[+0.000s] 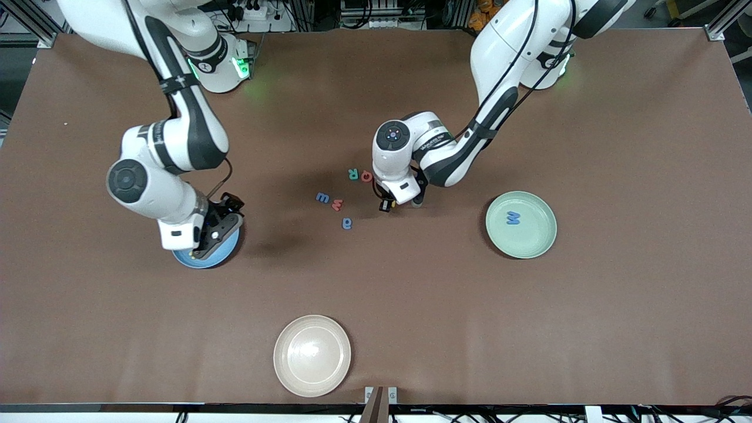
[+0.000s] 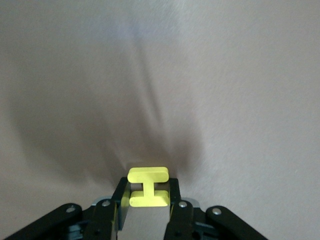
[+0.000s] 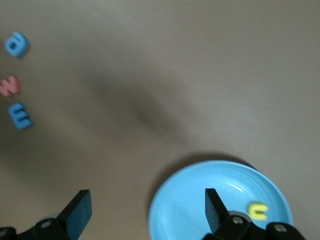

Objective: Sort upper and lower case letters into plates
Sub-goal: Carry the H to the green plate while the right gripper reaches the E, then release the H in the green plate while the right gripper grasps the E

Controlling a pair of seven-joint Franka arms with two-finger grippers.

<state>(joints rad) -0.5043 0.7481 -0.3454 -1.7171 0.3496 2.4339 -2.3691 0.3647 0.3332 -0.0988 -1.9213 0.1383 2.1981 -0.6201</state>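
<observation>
Left gripper: clamped on yellow H, low beside the letters.
Right gripper: fingers apart over blue plate.
Done: blue M in mint green plate; yellow u in blue plate.
Left: teal R, red Q, blue E, red w, blue a.

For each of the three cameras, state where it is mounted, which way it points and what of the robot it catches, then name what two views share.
Front view: high across the table, facing both arms and the green plate.
Left wrist view: on the left arm, looking down at the left gripper shut on the yellow H.
Right wrist view: on the right arm, looking down past the open right gripper at the blue plate holding the yellow u.
Shared: front and right wrist both show the blue a.
</observation>
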